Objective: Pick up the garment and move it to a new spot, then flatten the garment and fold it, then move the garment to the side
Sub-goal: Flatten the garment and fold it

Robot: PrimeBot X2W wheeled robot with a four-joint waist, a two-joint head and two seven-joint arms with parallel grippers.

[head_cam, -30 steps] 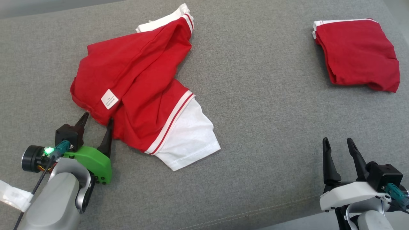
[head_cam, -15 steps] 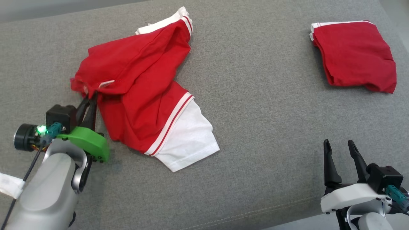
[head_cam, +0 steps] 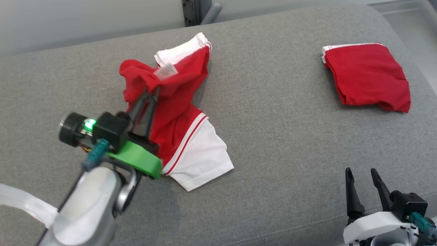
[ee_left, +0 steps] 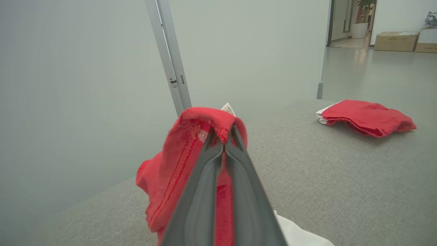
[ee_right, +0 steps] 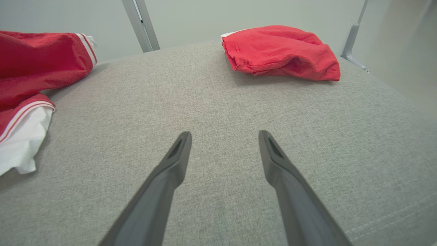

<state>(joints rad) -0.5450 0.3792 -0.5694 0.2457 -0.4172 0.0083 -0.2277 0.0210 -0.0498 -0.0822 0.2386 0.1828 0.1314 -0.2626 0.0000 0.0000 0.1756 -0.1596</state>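
Pinching garment (head_cam: 177, 112), left gripper (head_cam: 152, 89); wrist view shows fingers (ee_left: 205, 177) closed

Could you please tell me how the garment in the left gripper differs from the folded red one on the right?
The gripped garment is crumpled, one red edge pinched and raised by the left gripper; the folded garment lies flat, untouched. The gripped garment shows a broad white sleeve; the folded garment shows just a thin white edge. Both are red with white, on the gray cushion.
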